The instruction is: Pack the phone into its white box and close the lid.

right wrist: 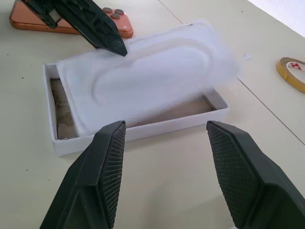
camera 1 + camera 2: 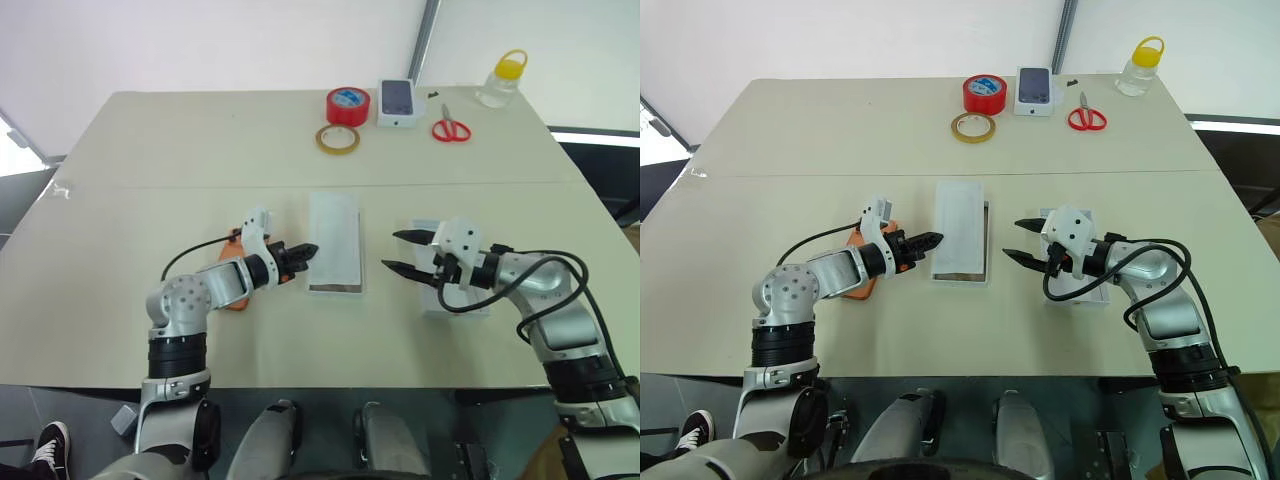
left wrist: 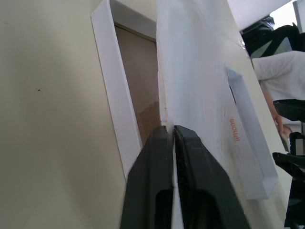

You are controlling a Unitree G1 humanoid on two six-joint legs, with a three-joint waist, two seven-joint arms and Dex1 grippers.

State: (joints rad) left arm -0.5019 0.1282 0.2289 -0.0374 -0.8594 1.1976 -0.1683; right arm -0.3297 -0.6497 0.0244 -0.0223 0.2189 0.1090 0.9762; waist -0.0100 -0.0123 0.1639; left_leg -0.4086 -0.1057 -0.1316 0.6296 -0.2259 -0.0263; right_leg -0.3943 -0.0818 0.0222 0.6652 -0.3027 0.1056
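Looking from the head, the white box lies mid-bench with a flat white card across it, so its floor hardly shows. The right wrist view gives more: the card has an oval recess, sits tilted over the box, and leaves strips of grey-brown floor bare at one end and along one side. The left wrist view shows the same floor beside the card's edge.

The phone lies on the bench left of the box, mostly hidden under the left arm in the head views; the right wrist view shows its orange back and dark lenses. The lid lies right of the box, largely covered by the right claw and wrist.

The left claw points at the box's left side. In its own wrist view its fingers stand almost together with the card's thin edge between them; whether they grip it I cannot tell. The right claw is spread wide, holds nothing, and hangs just right of the box.

At the far edge stand tape rolls, a small printed box, scissors and a bottle.
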